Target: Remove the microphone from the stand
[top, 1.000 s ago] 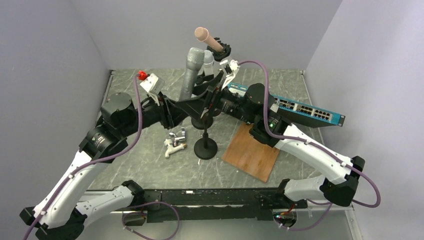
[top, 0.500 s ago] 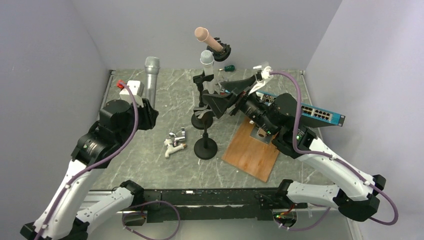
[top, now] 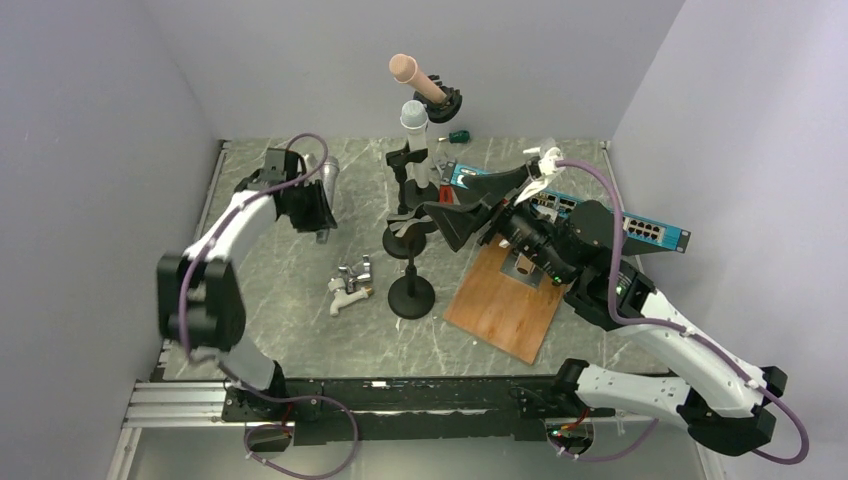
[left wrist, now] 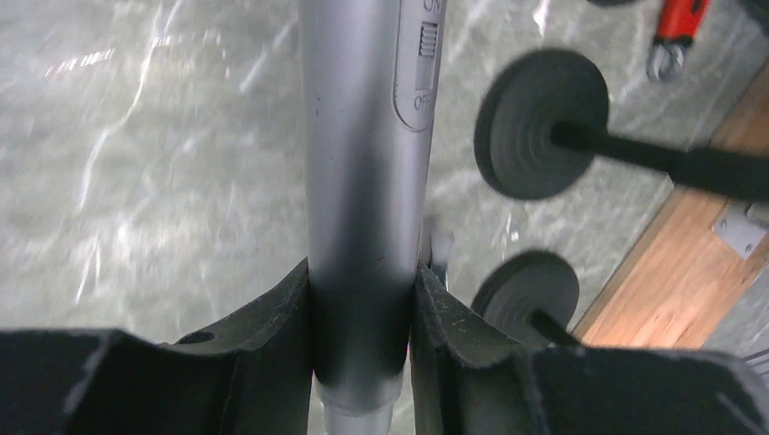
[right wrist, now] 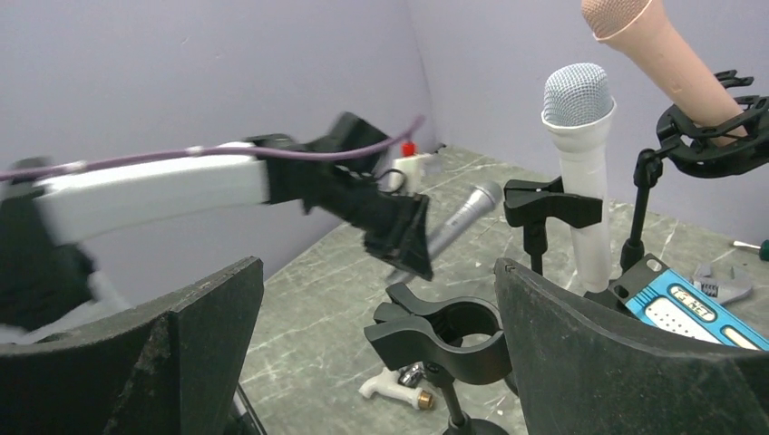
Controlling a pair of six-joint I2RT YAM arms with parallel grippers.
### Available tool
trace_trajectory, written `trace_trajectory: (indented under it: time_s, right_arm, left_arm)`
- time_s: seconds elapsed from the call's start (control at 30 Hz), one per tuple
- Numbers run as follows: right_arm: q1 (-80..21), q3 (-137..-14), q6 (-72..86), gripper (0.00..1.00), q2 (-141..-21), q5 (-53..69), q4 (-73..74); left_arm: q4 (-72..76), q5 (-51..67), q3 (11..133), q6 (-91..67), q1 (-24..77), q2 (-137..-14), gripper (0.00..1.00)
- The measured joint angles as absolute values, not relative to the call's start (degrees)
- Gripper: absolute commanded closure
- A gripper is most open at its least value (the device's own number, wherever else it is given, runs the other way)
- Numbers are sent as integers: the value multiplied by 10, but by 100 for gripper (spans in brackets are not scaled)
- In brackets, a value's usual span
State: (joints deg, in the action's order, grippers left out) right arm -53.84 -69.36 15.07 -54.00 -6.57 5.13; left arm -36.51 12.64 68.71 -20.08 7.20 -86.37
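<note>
The silver microphone (top: 326,183) is off the stand (top: 411,296). It is over the back left part of the tabletop (top: 300,330), well apart from the stand. It is tilted, with its round mesh head pointing toward the back wall. The left jaws are shut tight on its smooth grey body (left wrist: 363,181), one on each side. The on-off switch (left wrist: 420,63) on the body shows just past the jaws. I cannot tell if the microphone touches the tabletop.

The stand is near the middle of the tabletop. It has a round black foot and a thin pole. The black clip (right wrist: 444,331) at its top has nothing in it.

The right jaws are wide open and hold nothing. They hang in the air just beside the clip, one on each side of it in the right wrist view.

Behind this stand is a white microphone (top: 414,116), upright in its own stand. Farther back, a pink microphone (top: 411,74) leans in a black holder.

A small metal tap (top: 350,284) lies on the tabletop, left of the stand's foot. A wooden board (top: 505,305) lies to the right. A long blue box (top: 640,226) with many little holes is behind the board.
</note>
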Motion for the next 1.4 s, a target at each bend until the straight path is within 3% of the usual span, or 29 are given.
trace_trajectory:
  time_s: [0.33, 0.43, 0.57, 0.77, 1.2, 1.4]
  right_arm:
    - [-537, -694, 149, 0, -505, -73, 82]
    - [-536, -695, 150, 0, -504, -76, 94]
    - [-536, -696, 150, 0, -511, -80, 110]
    - [-536, -699, 152, 0, -528, -87, 122]
    - [-536, -746, 159, 0, -620, -92, 172]
    - [-536, -746, 165, 0, -615, -95, 172]
  left_arm:
    - [-391, 177, 942, -195, 47, -1219, 100]
    - [-416, 172, 1053, -182, 45, -1287, 92]
    - [-446, 166, 1129, -173, 38, -1322, 78]
    - [-481, 168, 1209, -161, 12, -1376, 71]
    - [-505, 226, 1242, -145, -20, -1414, 35]
    - [-503, 223, 1230, -143, -17, -1402, 29]
